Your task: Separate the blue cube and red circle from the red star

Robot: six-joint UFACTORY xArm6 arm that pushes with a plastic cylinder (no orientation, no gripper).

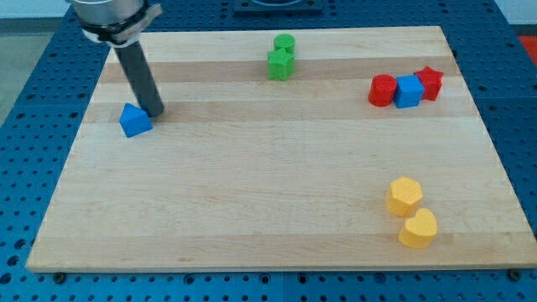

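Note:
The blue cube (409, 91) sits at the view's right, near the top, in a row of three touching blocks. The red circle (383, 90) is on its left and the red star (430, 82) on its right. My tip (156, 111) is far off at the view's upper left, just right of a blue triangular block (134, 121) and close to touching it.
A green circle (284, 44) and a green block (280, 64) sit together at the top middle. Two yellow blocks, a hexagon (404, 195) and a heart-like one (418, 228), lie at the lower right. The wooden board (252, 184) ends at blue perforated table.

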